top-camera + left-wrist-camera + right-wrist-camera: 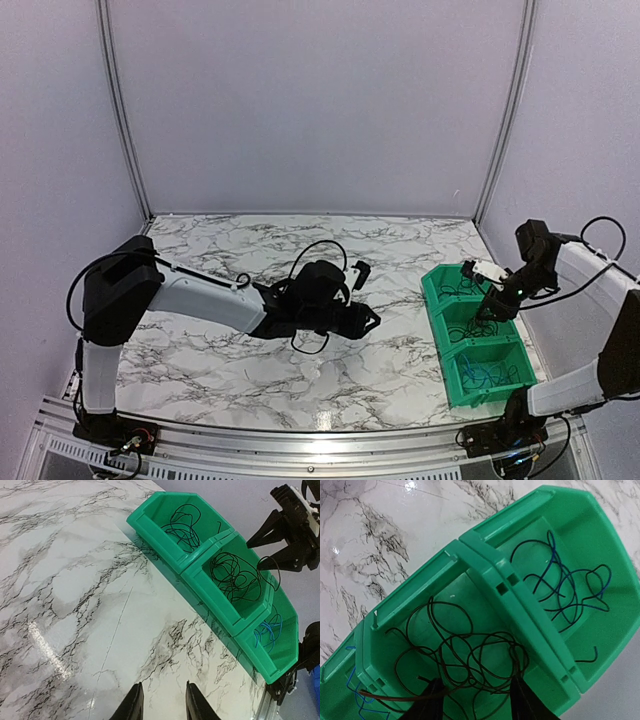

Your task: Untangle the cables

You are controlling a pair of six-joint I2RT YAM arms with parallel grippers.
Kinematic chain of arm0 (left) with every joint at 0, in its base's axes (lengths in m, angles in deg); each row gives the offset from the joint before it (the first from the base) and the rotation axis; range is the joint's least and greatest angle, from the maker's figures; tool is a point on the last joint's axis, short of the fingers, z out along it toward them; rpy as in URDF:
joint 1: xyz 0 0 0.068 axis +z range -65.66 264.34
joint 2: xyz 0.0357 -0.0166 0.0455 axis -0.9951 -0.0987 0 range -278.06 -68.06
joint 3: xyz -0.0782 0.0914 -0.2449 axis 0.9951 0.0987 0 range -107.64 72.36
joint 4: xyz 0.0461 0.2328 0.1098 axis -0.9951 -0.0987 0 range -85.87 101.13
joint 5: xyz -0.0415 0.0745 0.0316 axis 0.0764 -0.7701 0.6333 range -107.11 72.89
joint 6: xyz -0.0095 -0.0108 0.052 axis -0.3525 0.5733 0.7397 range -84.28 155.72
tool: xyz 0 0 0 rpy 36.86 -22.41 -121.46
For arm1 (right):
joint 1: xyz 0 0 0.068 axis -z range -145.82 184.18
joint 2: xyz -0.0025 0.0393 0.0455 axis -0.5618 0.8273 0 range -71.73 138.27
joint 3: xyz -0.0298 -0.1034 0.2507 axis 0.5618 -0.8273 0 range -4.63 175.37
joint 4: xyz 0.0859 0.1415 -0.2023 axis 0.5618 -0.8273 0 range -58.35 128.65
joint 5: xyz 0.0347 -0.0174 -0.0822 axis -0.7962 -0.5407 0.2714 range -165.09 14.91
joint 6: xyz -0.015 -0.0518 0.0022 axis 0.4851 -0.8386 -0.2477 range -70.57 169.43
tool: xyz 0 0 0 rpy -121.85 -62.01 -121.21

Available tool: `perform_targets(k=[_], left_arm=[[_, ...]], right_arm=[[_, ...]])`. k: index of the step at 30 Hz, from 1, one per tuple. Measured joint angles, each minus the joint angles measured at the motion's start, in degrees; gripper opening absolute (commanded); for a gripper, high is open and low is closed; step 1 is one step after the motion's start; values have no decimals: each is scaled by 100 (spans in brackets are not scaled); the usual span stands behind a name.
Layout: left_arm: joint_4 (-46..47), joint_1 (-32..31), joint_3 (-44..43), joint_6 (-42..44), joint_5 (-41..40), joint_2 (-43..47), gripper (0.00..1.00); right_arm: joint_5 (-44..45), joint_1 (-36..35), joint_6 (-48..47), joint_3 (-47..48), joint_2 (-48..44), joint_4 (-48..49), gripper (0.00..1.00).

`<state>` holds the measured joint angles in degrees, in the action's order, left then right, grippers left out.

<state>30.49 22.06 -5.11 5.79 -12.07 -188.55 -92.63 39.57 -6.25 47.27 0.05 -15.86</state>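
Observation:
The cables lie in a row of three green bins (432, 290) at the table's right. Dark blue-black cables (565, 587) fill the far bin. A black looped tangle (470, 652) is in the middle bin, also seen in the left wrist view (235, 577). Bright blue cables (267, 630) are in the near bin. My right gripper (477, 700) is open, its fingers spread just over the black tangle, and one dark strand (385, 697) runs past its left fingertip. My left gripper (162, 700) is open and empty, low over the marble at mid-table (372, 320).
The marble table (200, 360) stretches left of the bins. My left arm (200, 300) lies across the table's left half. The right arm (580, 280) reaches in from beyond the table's right edge. Grey walls and metal posts enclose the back and sides.

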Motion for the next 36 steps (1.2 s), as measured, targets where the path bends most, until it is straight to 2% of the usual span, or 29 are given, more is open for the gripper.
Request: perform_targets(k=[4, 9, 13, 17, 23, 28, 31, 36], left_arm=[[-44, 127, 387, 33, 28, 413, 32], [-243, 627, 898, 85, 37, 1298, 33], [-780, 997, 970, 343, -201, 1906, 34], [-1298, 1056, 970, 693, -490, 2280, 35], [-2363, 1032, 807, 1222, -1008, 2465, 39], [-3209, 1266, 745, 1604, -1545, 2874, 43], [-3598, 1539, 737, 1827, -1882, 3294, 50], [-3794, 1989, 903, 2061, -2398, 4059, 51]], right_arm=[[-96, 0, 133, 531, -74, -98, 53], [-186, 0, 166, 933, -306, -243, 55], [35, 0, 92, 940, -232, -361, 54], [173, 0, 70, 852, -92, -382, 54], [-603, 2, 417, 1088, -118, -293, 52], [-1449, -9, 901, 1609, -92, 7, 51], [-1814, -151, 1132, 1799, -4, 195, 51], [-1853, -1099, 1266, 1777, 114, 398, 48]])
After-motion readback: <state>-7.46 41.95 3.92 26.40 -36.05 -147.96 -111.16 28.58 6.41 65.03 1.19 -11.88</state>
